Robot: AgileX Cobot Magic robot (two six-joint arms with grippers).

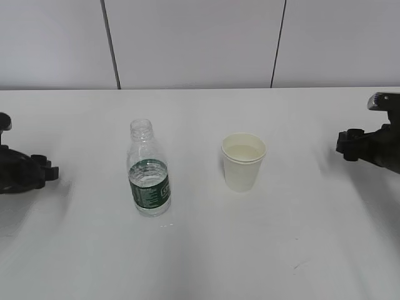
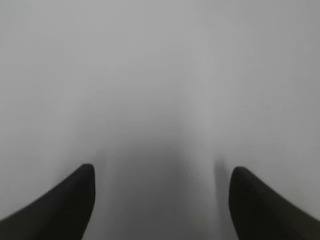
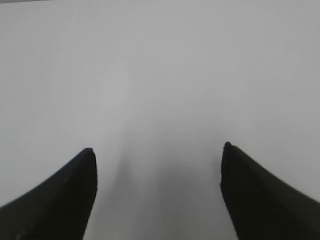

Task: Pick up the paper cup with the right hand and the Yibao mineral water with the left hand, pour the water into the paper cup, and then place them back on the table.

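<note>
Standing mid-desk (image 1: 262, 250), the Yibao mineral water (image 1: 149, 170) and paper cup (image 1: 243, 161), seemingly holding water, suggest pouring is done, as left pincer (image 2: 161, 172) and right pincer (image 3: 157, 150) gape empty at opposite edges.

We record the exterior camera looking down at a slant across the worktop (image 1: 200, 262) toward its far edge. Both wrist cameras sit close above it, sharing only bare worktop surface.

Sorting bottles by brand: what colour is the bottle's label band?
Dark green with white print, on the bottle; clearest in the exterior view.
</note>
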